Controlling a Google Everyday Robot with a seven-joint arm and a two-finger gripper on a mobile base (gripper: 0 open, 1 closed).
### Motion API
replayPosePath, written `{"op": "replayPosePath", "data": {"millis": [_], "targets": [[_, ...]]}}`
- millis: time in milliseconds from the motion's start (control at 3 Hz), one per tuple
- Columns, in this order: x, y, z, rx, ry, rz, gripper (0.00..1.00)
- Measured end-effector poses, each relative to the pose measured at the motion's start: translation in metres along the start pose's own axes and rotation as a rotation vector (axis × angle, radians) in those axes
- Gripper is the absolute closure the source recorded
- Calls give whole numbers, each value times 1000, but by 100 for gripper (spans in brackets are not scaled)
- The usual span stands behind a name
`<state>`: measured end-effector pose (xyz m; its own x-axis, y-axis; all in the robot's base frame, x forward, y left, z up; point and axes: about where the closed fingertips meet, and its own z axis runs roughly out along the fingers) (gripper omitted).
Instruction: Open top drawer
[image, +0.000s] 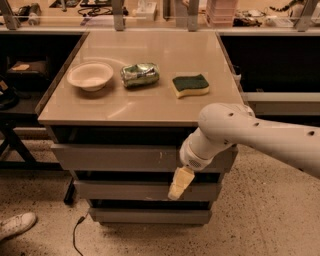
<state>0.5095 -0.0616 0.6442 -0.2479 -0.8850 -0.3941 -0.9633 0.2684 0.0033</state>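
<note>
The top drawer (120, 158) is the widest grey drawer, just under the tan tabletop, with small pale scratch marks right of its centre. Its front stands out a little from the dark gap above it. Two shorter grey drawers lie below it. My gripper (180, 184) hangs from the white arm (250, 135) in front of the cabinet's right side, its pale fingers pointing down over the second drawer (125, 190), just below the top drawer's lower edge.
On the tabletop (150, 107) sit a pale bowl (90, 75), a crushed green can (140, 74) and a yellow-green sponge (190, 85). A white shoe (15, 225) and a black cable (75, 235) lie on the speckled floor at lower left. Dark shelving flanks the cabinet.
</note>
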Motion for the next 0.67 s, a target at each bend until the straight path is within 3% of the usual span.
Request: {"op": "replayPosePath", "data": {"millis": [333, 667], "targets": [[-1, 0, -2, 0, 0, 0, 0], [6, 11, -9, -39, 2, 2, 0]]}}
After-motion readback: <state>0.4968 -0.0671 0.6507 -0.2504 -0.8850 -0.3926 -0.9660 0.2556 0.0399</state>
